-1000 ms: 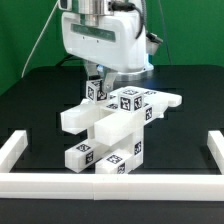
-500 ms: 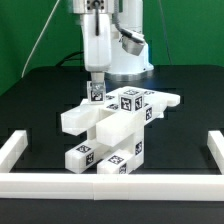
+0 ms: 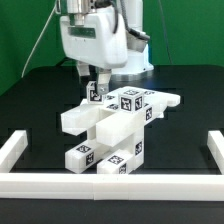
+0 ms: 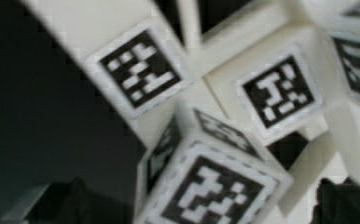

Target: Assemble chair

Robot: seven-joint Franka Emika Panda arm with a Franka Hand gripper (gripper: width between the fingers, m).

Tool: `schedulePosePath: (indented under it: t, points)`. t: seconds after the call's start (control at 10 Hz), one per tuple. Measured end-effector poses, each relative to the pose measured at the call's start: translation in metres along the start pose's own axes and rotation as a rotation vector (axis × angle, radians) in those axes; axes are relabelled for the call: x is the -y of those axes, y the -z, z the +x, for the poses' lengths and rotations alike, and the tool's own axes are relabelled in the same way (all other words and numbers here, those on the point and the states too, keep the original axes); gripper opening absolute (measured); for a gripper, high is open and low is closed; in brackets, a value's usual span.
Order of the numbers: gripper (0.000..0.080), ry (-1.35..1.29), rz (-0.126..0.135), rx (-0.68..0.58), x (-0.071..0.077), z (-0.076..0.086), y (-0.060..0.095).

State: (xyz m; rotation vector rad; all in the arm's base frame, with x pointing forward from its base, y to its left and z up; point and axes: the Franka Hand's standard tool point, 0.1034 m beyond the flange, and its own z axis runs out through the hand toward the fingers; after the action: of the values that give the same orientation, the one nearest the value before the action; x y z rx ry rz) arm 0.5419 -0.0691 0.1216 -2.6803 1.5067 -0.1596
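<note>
Fingers (image 3: 92,78) hang straight down from the gripper (image 3: 98,80) over the back of the chair (image 3: 118,125), and as far as the exterior view lets you judge they stand parted on either side of the small tagged block (image 3: 97,92) at the top of the stack, gripping nothing. The picture is coarse there, so take that with some care; you cannot see a clear gap between pad and plastic.

Your chair sits mid-table on the black surface (image 3: 185,70), a cluster of chunky white slabs and bars, well inside the white border rails (image 3: 14,148). Two of its tagged pieces (image 3: 100,158) lie at the front, close to the rail nearest the camera. The wrist view is filled with tags and white faces at close range, and it gives you little sense of seating.

If you are leaving the block in place, lift straight up along its axis. Do not slide sideways until the fingertips are above the block's top, since a brushed corner could tip it or shift the slabs under it. Before you go for the next part, check from the exterior view that the block stands upright and flush on the piece below. If it leans, close on it again squarely and press down gently rather than nudging it from one side.
</note>
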Motion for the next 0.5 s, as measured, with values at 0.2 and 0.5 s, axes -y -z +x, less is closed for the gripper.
schedulePosePath:
  t: [0.2,0.5]
  points:
    - [0.0646,0.231,-0.007,0.001,-0.0045,-0.0017,-0.0026]
    - [0.0649,0.428,-0.014,-0.003,-0.0045,-0.0009,-0.0024]
